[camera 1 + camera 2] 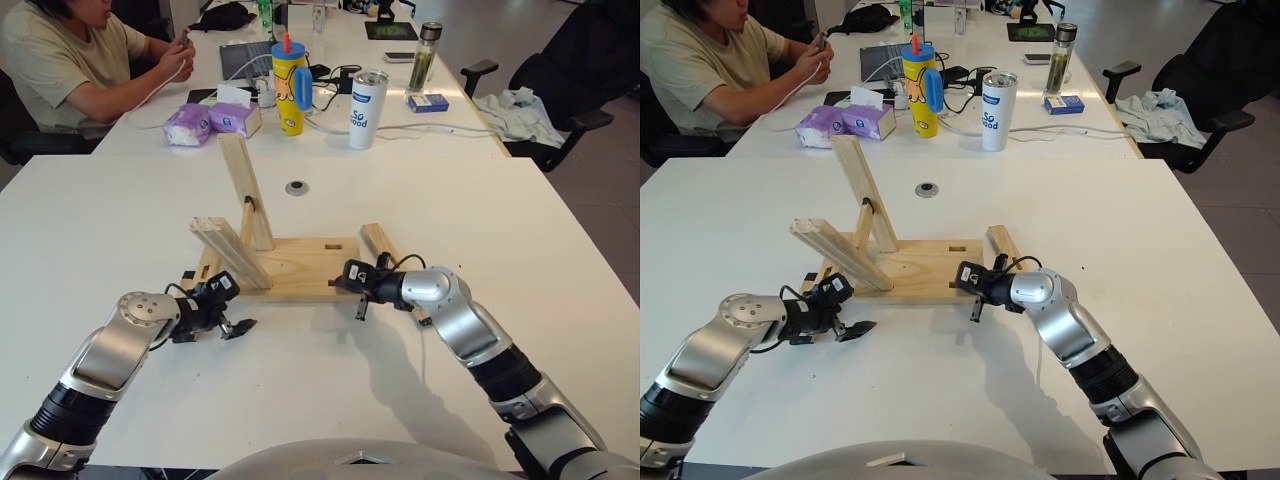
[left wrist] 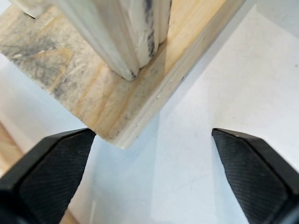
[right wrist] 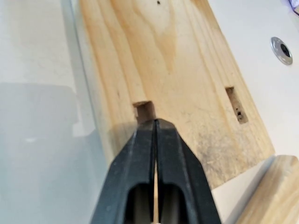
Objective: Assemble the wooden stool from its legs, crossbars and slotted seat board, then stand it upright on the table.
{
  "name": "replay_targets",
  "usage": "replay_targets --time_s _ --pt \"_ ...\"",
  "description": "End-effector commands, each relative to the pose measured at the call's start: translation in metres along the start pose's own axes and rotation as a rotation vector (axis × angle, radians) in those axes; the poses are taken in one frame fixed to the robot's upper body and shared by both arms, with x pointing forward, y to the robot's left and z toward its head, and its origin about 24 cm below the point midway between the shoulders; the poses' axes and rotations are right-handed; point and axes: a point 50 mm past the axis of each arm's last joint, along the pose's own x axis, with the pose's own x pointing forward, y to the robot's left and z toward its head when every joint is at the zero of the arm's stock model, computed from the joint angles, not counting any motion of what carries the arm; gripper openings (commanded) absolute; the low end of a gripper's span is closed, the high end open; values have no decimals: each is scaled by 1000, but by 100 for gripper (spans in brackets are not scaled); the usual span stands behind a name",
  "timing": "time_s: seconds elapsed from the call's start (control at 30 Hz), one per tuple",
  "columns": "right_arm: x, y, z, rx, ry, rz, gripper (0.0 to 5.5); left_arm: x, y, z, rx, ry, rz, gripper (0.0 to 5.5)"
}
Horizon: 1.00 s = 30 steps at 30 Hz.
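White counter [image 1: 120, 230], centre: slotted seat board [image 1: 300, 268] flat, two legs [image 1: 245, 190] leaning in it. Left end effector [image 2: 154, 154] released at its near corner, right end effector [image 3: 154, 126] clenched empty at its edge; any nudge could topple the legs.

Left arm [image 1: 105, 355]: silver-grey rounded shell with a round joint cap near the wrist; a black ribbed band sits farther back on the forearm.
Right arm [image 1: 455, 320]: the same silver-grey shell, domed cap at the wrist end and a black ribbed section behind it.
Cables: a thin black cable [image 1: 178, 291] loops at the left wrist; another [image 1: 405, 262] arcs over the right wrist.
Left gripper [image 2: 152, 172]: black; wedge-shaped fingers [image 2: 254, 170] with fine cross-hatched texture.
Right gripper [image 3: 155, 125]: black, smooth, slightly glossy fingers [image 3: 177, 163] tapering to a point, with a hollow slot near each base.
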Motion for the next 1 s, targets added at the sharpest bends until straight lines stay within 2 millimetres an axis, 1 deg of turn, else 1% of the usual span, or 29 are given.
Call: replay_targets --time_s 0.03,0.17,0.23,0.27,0.3,0.33,0.37,0.4,0.43,0.47,0.5,0.53,0.6,0.63,0.7,0.8,0.9,1.0 --pt "-3 3 -14 97 20 12 0 -14 16 13 -4 -60 56 459" --pt "-15 -9 5 121 -97 -60 0 -53 36 28 -14 -117 59 459" --pt "-24 -14 18 122 -157 -108 0 -78 47 41 -24 -180 66 459" --pt "-30 -17 25 132 -193 -143 0 -94 53 48 -42 -226 67 459" --pt "-37 -21 31 147 -238 -187 0 -109 60 50 -61 -251 86 459" --pt "-42 -24 36 169 -286 -223 0 -121 68 46 -90 -250 134 459" --pt "-46 -26 39 213 -327 -252 0 -132 77 35 -129 -218 198 459" --pt "-48 -26 39 284 -377 -269 0 -139 82 18 -162 -160 252 459" --pt "-51 -24 39 376 -436 -278 0 -142 83 5 -197 -118 267 459" --pt "-53 -21 37 456 -484 -289 0 -142 82 -6 -236 -93 261 459" --pt "-54 -18 32 528 -501 -336 0 -138 81 -17 -250 -49 263 459" --pt "-56 -16 27 599 -501 -381 0 -134 79 -24 -259 -34 262 459" --pt "-61 -9 14 738 -507 -459 0 -121 81 -29 -318 -85 324 459" --pt "-63 -6 9 793 -513 -475 0 -113 78 -32 -330 -99 338 459" --pt "-68 -6 1 825 -514 -531 0 -97 69 -40 -349 -112 369 459" --pt "-74 -17 -5 872 -539 -628 0 -79 64 -50 -327 -77 409 459" --pt "-77 -25 -4 884 -562 -661 0 -72 64 -53 -281 -44 413 459" --pt "-77 -28 -3 894 -578 -669 0 -71 71 -55 -275 -46 445 459"
